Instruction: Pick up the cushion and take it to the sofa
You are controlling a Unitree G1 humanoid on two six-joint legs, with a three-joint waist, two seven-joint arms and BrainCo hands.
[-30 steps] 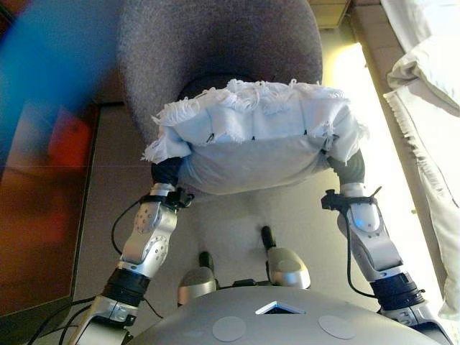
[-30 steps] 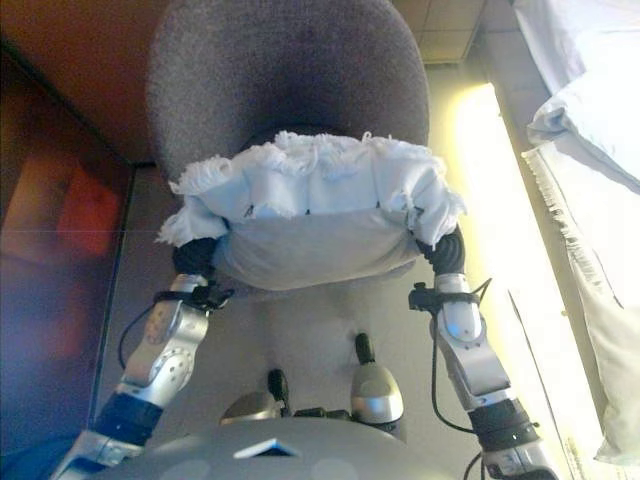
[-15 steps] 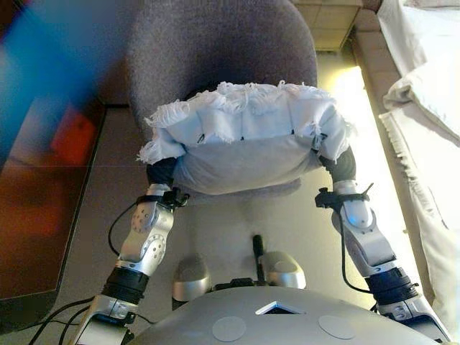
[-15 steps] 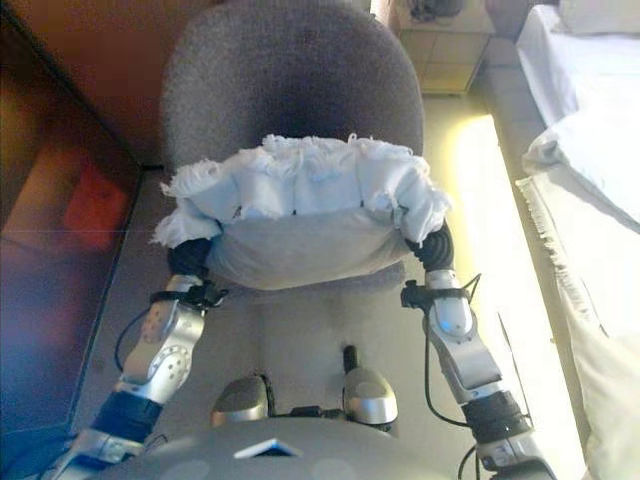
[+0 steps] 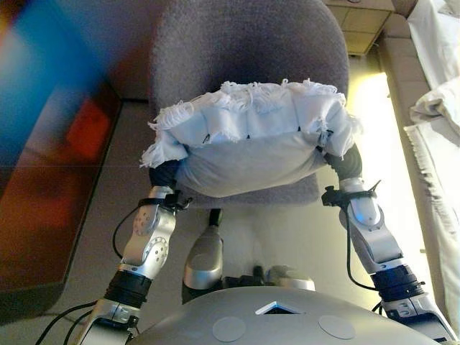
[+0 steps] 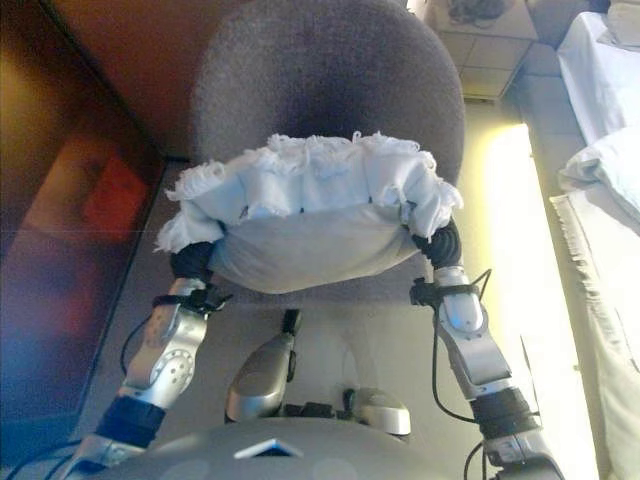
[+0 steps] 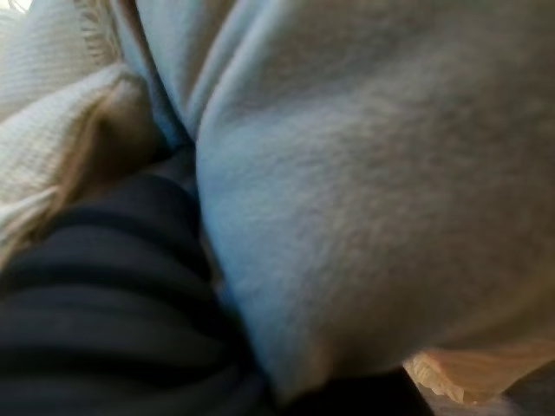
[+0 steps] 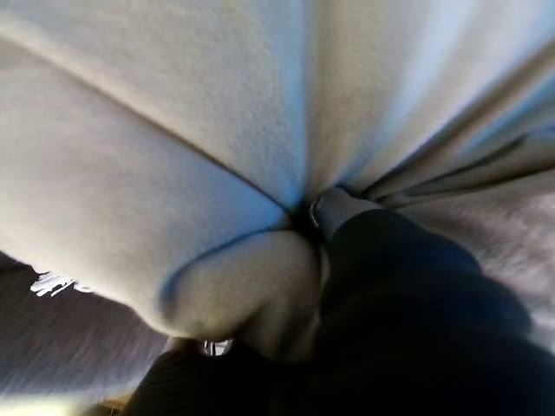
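The cushion (image 5: pixel 248 154) is pale grey with a white fringed edge along its far side. I hold it up between both hands, in front of a grey chair (image 5: pixel 244 50). My left hand (image 5: pixel 164 174) is pressed against the cushion's left end and my right hand (image 5: pixel 346 164) against its right end. Only the dark ribbed covers show; the fingers are hidden under the cushion. In the left wrist view the cushion (image 7: pixel 364 191) bulges over the hand's cover (image 7: pixel 104 303). In the right wrist view the cushion (image 8: pixel 173 156) folds in around the cover (image 8: pixel 408 303).
The grey upholstered chair stands right behind the cushion. White bedding (image 5: pixel 440 108) lies along the right. A dark reddish-brown cabinet (image 5: pixel 50 180) runs along the left. A small tiled-top stand (image 6: pixel 480 40) is at the far right beyond the chair.
The whole picture has shifted, so the chair and bedding now sit further right. The cushion stays held between both hands at the same height.
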